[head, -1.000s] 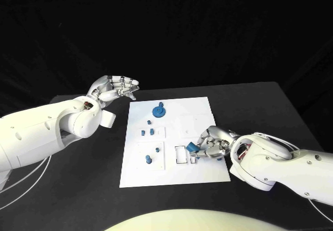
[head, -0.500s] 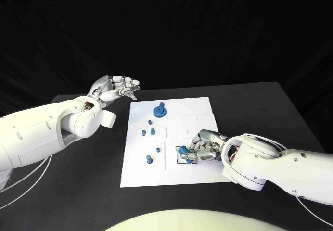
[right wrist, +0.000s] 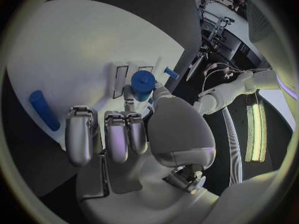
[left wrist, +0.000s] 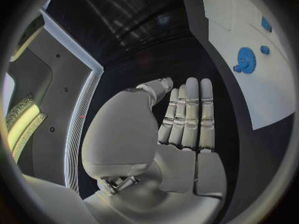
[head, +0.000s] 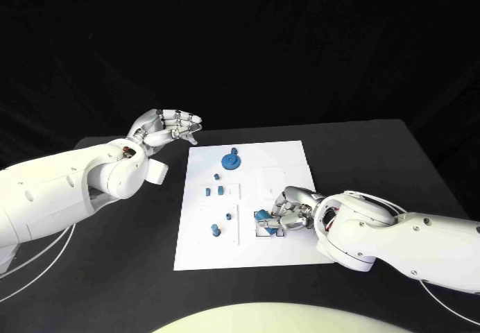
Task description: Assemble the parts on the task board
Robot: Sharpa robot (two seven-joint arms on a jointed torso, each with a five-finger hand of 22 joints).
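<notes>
White task board (head: 285,250) lies mid-table with bare black table (head: 400,159) on both sides. Right hand (head: 287,210) pinches a blue cylinder part (right wrist: 142,84) over the board's near slots. Farther off, a blue disc (head: 230,161) sits near the far edge; beyond the far-left corner, the left hand (head: 165,126) hovers empty, fingers extended.

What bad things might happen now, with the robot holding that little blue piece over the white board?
1. The right hand pinches the small blue cylinder at its fingertips only, so it might slip out.
2. The cylinder sits just above the narrow slots in the white task board; if tilted, it may jam or miss.
3. Other small blue parts stand close by, so the hand might knock them.
</notes>
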